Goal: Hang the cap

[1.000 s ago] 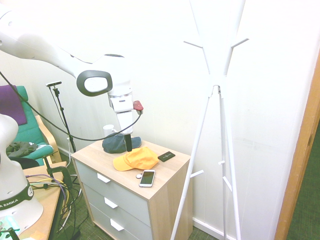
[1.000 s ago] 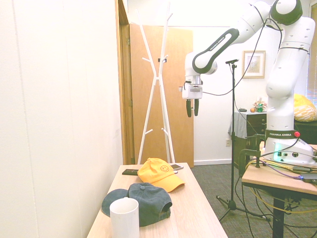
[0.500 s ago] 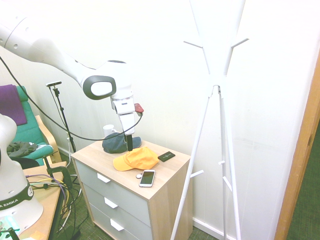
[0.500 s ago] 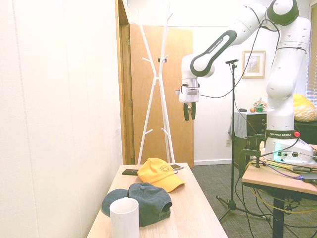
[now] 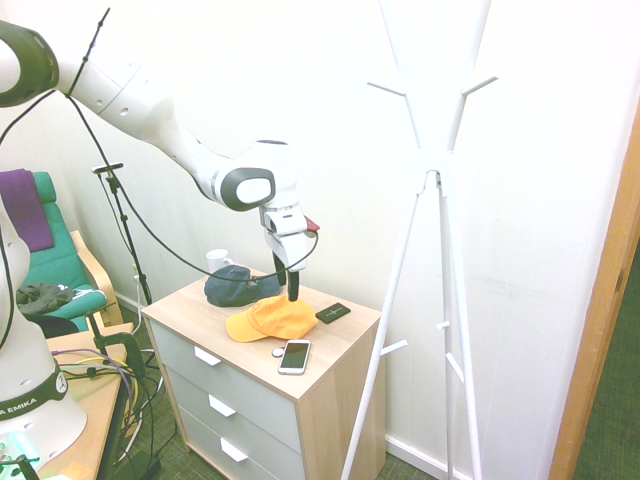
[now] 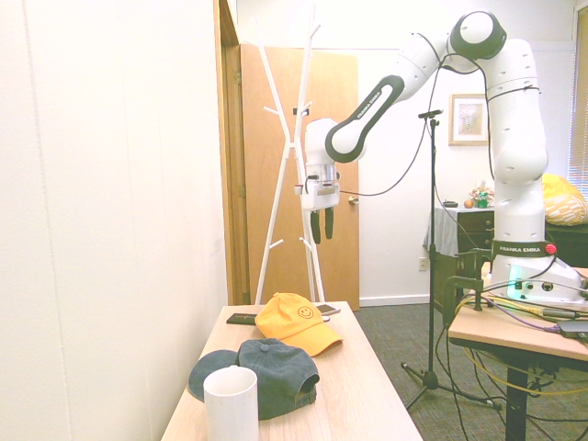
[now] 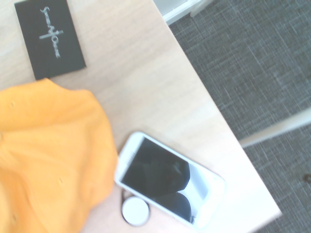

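Observation:
The cap [image 5: 272,318] is bright yellow-orange and lies on the wooden dresser top [image 5: 340,340], brim toward the navy cap. In the second exterior view the cap [image 6: 296,322] shows a smiley face, and in the wrist view the cap [image 7: 48,160] is an orange blur. My gripper [image 5: 293,291] hangs in the air above the phone, pointing down. Seen from the other side, the gripper [image 6: 322,225] is open, its two dark fingers apart with nothing between them. A white coat rack [image 5: 435,160] stands right of the dresser.
On the dresser lie a dark navy cap [image 5: 235,287], a white mug [image 6: 230,404], a white phone [image 7: 170,179], a black card [image 7: 48,39] and a small white disc [image 7: 135,212]. The wall runs close behind the dresser. The coat rack [image 6: 292,156] stands before a wooden door.
The arm has swung toward the coat rack side and come lower, bringing the gripper from beside the dresser to above the phone. The fingers stayed open. Nothing on the dresser moved.

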Action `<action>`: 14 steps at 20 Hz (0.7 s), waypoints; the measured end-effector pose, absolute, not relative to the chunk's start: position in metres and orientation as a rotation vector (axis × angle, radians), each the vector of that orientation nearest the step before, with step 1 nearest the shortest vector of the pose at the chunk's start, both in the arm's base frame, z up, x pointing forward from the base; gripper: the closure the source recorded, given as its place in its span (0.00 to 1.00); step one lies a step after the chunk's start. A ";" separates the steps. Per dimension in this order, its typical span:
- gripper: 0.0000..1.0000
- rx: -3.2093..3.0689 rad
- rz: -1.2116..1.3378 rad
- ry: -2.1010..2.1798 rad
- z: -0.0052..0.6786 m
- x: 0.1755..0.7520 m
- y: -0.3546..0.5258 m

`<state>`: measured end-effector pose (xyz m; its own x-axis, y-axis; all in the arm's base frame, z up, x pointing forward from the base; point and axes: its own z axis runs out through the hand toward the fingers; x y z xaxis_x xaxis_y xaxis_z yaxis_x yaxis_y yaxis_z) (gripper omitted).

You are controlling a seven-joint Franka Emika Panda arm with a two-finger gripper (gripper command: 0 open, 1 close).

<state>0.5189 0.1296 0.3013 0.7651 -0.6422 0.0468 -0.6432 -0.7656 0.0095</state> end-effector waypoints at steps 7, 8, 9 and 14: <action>0.00 2.933 0.031 -0.996 0.265 0.551 0.183; 0.00 2.932 0.024 -0.986 0.260 0.555 0.188; 0.00 2.929 0.020 -0.974 0.255 0.559 0.194; 0.00 2.925 0.009 -0.918 0.231 0.570 0.234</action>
